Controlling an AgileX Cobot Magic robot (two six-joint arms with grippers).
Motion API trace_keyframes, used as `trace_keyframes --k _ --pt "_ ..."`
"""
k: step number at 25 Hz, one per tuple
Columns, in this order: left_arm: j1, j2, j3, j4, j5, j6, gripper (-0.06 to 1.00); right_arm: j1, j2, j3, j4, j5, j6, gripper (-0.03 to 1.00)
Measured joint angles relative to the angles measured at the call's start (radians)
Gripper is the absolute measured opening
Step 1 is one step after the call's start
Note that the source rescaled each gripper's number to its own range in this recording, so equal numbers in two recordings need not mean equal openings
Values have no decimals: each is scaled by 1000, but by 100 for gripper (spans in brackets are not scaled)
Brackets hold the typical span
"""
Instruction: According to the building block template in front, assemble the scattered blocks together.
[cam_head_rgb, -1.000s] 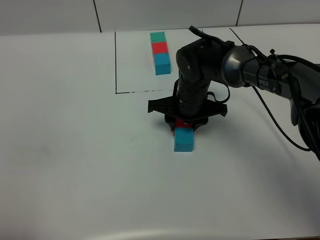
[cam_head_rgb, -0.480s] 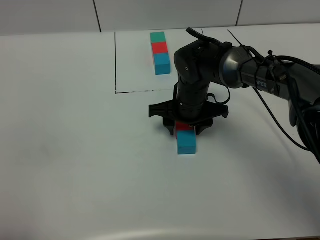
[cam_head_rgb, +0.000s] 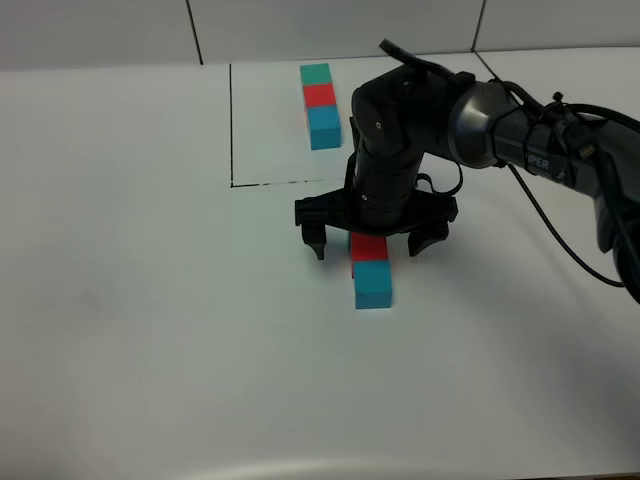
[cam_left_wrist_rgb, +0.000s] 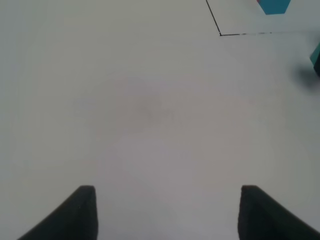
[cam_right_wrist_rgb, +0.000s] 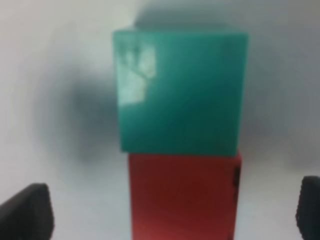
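Observation:
The building block template (cam_head_rgb: 320, 104), a green, red and blue row, lies inside the black drawn rectangle at the back. The scattered red cube (cam_head_rgb: 369, 248) and blue cube (cam_head_rgb: 372, 285) sit joined in a line on the table. The green cube (cam_right_wrist_rgb: 180, 92) touches the red cube (cam_right_wrist_rgb: 182, 195) on its far side; in the high view the arm hides it. My right gripper (cam_head_rgb: 370, 243) is open, fingers spread wide either side of the red cube, not touching it. My left gripper (cam_left_wrist_rgb: 170, 215) is open and empty over bare table.
The black rectangle's corner (cam_left_wrist_rgb: 220, 34) and the template's blue end (cam_left_wrist_rgb: 273, 5) show in the left wrist view. The right arm (cam_head_rgb: 480, 125) and its cables reach in from the right.
My right gripper has opened, its fingers now spread wide, and has let go of the red cube. The red cube now shows fully beside the blue one.

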Motion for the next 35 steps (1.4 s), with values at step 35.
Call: trace_keyframes --k 35 --pt "0 0 0 0 0 0 30 -476 -1301 830 68 -227 -453 96"
